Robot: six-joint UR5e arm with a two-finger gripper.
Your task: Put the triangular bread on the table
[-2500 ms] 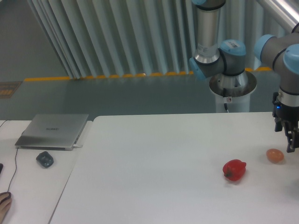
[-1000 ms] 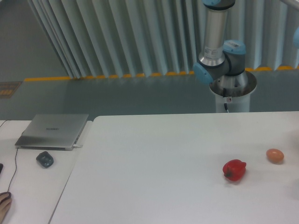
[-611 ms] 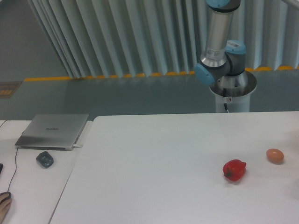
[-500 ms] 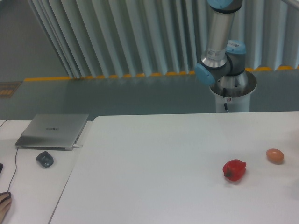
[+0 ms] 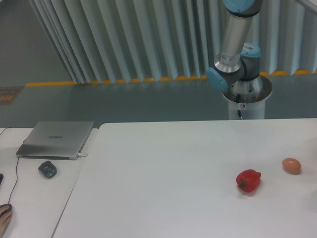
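Observation:
The triangular bread is out of view. The white table [image 5: 163, 173] fills the lower part of the camera view. Only the arm's base and lower link [image 5: 237, 44] show at the upper right behind the table; the gripper is out of the frame.
A red bell pepper [image 5: 248, 180] lies on the table at the right, with a small orange-brown egg-shaped item [image 5: 291, 165] farther right near the edge. On the adjoining pale surface at the left are a closed grey laptop [image 5: 55, 139] and a dark mouse [image 5: 47, 169].
The gripper, which hung beside the egg-shaped item at the right edge, has left the frame. The upright arm link has leaned slightly to the right. Pepper and egg have not moved.

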